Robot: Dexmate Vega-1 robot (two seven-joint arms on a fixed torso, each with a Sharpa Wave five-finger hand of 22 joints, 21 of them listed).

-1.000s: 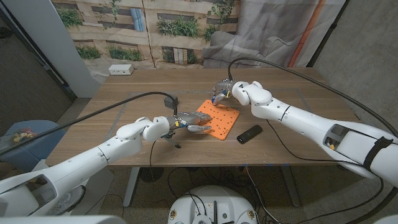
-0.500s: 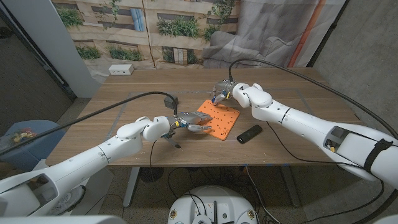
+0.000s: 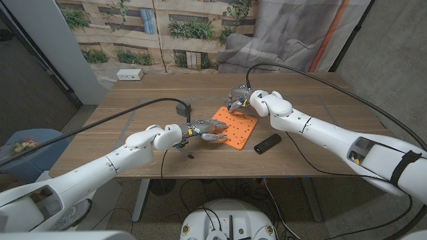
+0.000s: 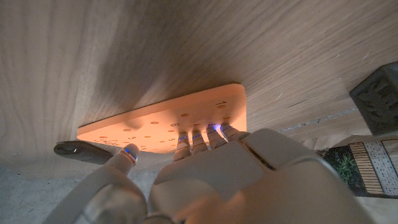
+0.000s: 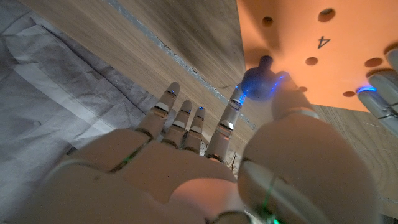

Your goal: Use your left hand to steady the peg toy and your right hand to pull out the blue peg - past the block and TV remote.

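While pinching the blue peg (image 5: 260, 79) between right hand (image 3: 259, 101) fingertips at the peg toy (image 3: 237, 127) far edge, lift straight; keep left hand (image 3: 200, 130) fingers pressed flat on its left edge.

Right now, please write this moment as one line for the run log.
left hand: presses flat orange peg board | right hand: pinches round blue peg, still seated | black TV remote: beside board
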